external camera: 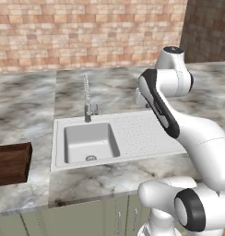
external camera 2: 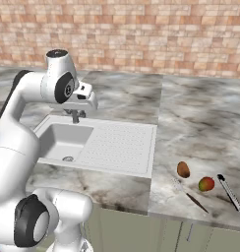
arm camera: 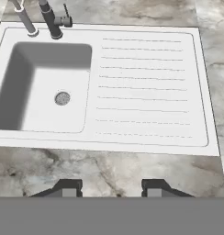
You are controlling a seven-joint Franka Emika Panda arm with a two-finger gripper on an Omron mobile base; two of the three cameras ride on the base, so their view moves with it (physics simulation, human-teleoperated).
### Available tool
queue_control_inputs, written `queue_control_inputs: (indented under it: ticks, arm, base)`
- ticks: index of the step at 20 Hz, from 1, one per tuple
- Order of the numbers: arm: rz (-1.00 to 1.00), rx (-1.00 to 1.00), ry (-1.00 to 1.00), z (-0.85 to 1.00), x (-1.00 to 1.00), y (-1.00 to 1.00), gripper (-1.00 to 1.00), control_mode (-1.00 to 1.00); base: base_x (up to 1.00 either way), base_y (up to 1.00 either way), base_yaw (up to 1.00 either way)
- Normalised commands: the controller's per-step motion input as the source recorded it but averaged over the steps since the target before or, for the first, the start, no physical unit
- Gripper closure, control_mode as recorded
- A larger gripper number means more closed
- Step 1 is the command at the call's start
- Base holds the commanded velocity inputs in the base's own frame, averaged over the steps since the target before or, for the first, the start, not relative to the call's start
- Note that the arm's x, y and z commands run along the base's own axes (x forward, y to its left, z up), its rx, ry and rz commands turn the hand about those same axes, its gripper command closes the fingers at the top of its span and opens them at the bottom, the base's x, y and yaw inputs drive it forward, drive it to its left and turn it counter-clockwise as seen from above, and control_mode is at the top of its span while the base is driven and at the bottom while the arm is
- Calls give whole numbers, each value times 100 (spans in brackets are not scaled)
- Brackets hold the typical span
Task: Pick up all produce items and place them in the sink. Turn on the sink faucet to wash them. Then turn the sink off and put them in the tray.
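The end effector [arm camera: 111,187] hung high over the near edge of the sink [arm camera: 146,87], its two tips parted with nothing between them and bare marble surface [arm camera: 109,170] below. So the very first step was in hand, by my reading: neither piece of produce had been fetched, and the basin [arm camera: 49,87], ahead and to the left of the tips, sat empty around its drain [arm camera: 62,98].

In the right base view, the brown oval [external camera 2: 183,170] and the red-and-green fruit [external camera 2: 206,184] lay well off to the right of the end effector [external camera 2: 86,101], past the draining board, near the front edge of the surface [external camera 2: 200,128]. The two sat near each other, not touching, with a thin dark utensil [external camera 2: 191,195] just in front of them and a long pen-like tool [external camera 2: 230,195] on the far side of the fruit.

The oval stood with its long axis running roughly away from the robot, one end toward the brick wall [external camera 2: 141,34]. The fruit was close to round, so no real axis to call.

The next move would call for a wide swing right and a drop onto one item, jaws set across the oval's narrow width, keeping off the utensil.

The faucet [external camera: 87,99] rose beyond the basin, and the tray [external camera: 12,162] waited far left.
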Motion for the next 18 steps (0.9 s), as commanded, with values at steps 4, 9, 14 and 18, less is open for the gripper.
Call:
queue_control_inputs:
  ticks: [4,9,14,18]
  arm:
    - [-1,1,0,-1,0,-14,-100,-100]
    - [-4,3,2,0,1,-58,-100,-100]
    - [-3,2,7,-2,10,-77,-100,-100]
    - [-3,0,8,-16,8,-84,-100,-100]
  base:
    - [0,0,0]
    - [0,0,0]
    - [0,0,0]
    - [0,0,0]
